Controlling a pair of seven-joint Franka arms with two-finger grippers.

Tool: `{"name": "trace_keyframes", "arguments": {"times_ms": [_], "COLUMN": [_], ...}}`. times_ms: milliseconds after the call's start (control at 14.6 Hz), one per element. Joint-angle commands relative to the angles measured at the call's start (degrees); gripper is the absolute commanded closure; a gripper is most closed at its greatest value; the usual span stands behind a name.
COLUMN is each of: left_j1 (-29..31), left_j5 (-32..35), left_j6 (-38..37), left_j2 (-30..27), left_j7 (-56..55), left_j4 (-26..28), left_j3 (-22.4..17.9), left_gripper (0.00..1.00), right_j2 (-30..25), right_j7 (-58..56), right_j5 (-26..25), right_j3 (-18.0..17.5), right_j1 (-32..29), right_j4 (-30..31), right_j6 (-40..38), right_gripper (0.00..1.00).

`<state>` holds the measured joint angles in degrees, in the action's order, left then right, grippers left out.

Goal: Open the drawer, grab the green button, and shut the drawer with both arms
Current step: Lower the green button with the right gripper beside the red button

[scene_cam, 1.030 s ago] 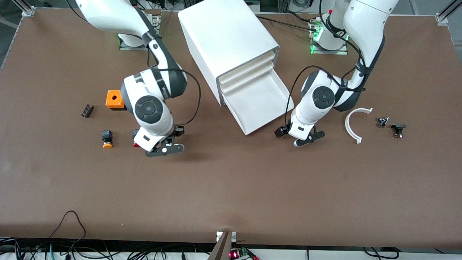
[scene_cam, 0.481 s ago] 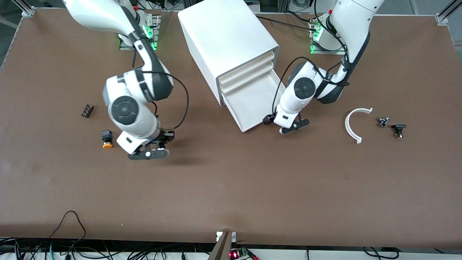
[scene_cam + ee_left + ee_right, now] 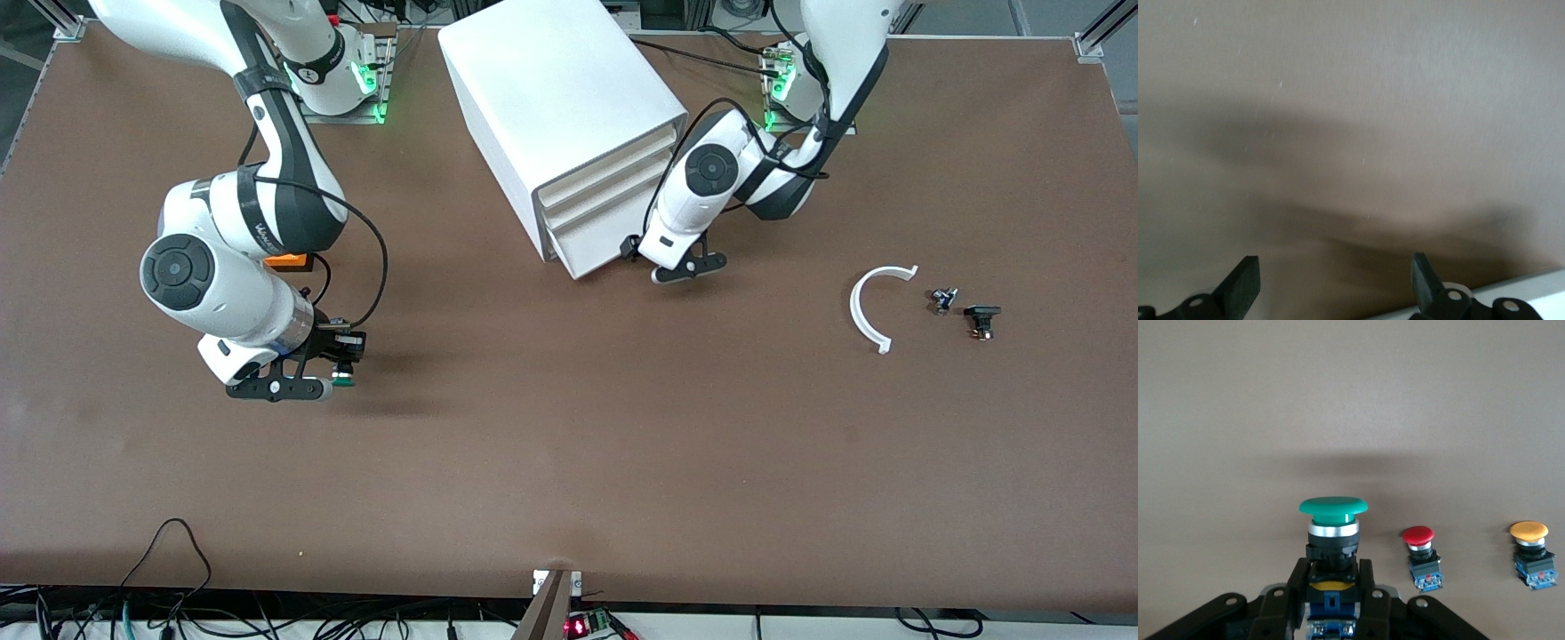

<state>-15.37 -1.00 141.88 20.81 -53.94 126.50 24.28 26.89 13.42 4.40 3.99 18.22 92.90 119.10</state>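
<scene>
Clamped between the fingers of the right gripper (image 3: 1331, 613) is the green-capped button (image 3: 1333, 540), held by its dark body with the cap pointing away from the wrist; in the front view this gripper (image 3: 307, 378) hangs over bare table toward the right arm's end, with a patch of green just showing at its tip. The left gripper (image 3: 680, 267) sits right at the front of the bottom drawer (image 3: 591, 244), its fingers (image 3: 1241, 283) spread wide apart with nothing between them, and a strip of white edge shows beside one of them in the left wrist view. That drawer looks pushed only partway into the white cabinet (image 3: 556, 102), still clearly proud of the two drawers above it.

Brown matte board covers the table (image 3: 569, 462), ringed by metal framing at the corners, with loose black cables trailing along the edge nearest the front camera. Green lights glow at both arm bases.

In the right wrist view a red-capped button (image 3: 1421, 553) and an orange-capped button (image 3: 1531, 550) lie on their sides on the table, apart from each other. An orange block (image 3: 286, 260) peeks out from under the right arm. Toward the left arm's end lie a white curved strip (image 3: 867, 307) and, beside it, two small dark parts (image 3: 962, 311).
</scene>
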Motion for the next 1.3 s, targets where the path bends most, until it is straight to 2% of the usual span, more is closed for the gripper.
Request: {"name": "trace_keyframes", "arguments": {"times_ms": [0, 275, 481, 618, 755, 824, 893, 961, 1236], "left_j1": [0.4, 0.4, 0.5, 0.8, 3.7, 5.8, 8.2, 9.8, 16.3], "left_j5": [1.1, 1.1, 1.1, 1.0, 1.1, 1.1, 1.1, 1.0, 1.1], "left_j6": [-2.9, -4.2, -4.4, -5.5, -8.4, -8.5, -8.5, -8.5, -8.7], "left_j2": [-2.8, -3.0, -3.8, -5.2, -7.8, -9.1, -9.7, -10.3, -13.7], "left_j7": [-0.6, -0.6, -0.5, -0.6, -0.6, -0.6, -0.5, -0.5, -0.5], "left_j4": [1.6, 1.6, 1.6, 1.5, 0.7, 0.5, 0.0, -0.8, -6.0], "left_j3": [2.3, 3.6, 3.6, 3.7, 3.7, 3.7, 3.7, 3.6, 2.9], "left_gripper": [0.00, 0.00, 0.00, 0.00, 0.00, 0.00, 0.00, 0.00, 0.00], "right_j2": [-3.4, -1.8, -1.7, -1.1, 0.1, 0.2, -0.1, -0.3, -1.3], "right_j7": [-1.0, -0.9, -0.9, -0.9, -0.6, 0.0, 0.9, 1.9, 5.1], "right_j5": [0.3, -1.7, -3.7, -3.7, -3.7, -3.6, -3.3, -3.2, -3.0], "right_j3": [-1.7, -4.8, -5.0, -5.0, -5.0, -5.0, -5.0, -5.1, -5.3], "right_j1": [-0.5, -0.5, -0.5, -0.5, -0.5, -0.5, -0.6, -0.6, -0.6], "right_j4": [9.3, 12.6, 18.4, 19.8, 19.9, 19.7, 19.4, 19.0, 15.8], "right_j6": [6.5, 9.6, 16.4, 18.7, 19.4, 19.5, 19.1, 19.0, 15.5], "right_gripper": [0.80, 0.80, 0.80, 0.79, 0.66, 0.48, 0.10, 0.00, 0.00]}}
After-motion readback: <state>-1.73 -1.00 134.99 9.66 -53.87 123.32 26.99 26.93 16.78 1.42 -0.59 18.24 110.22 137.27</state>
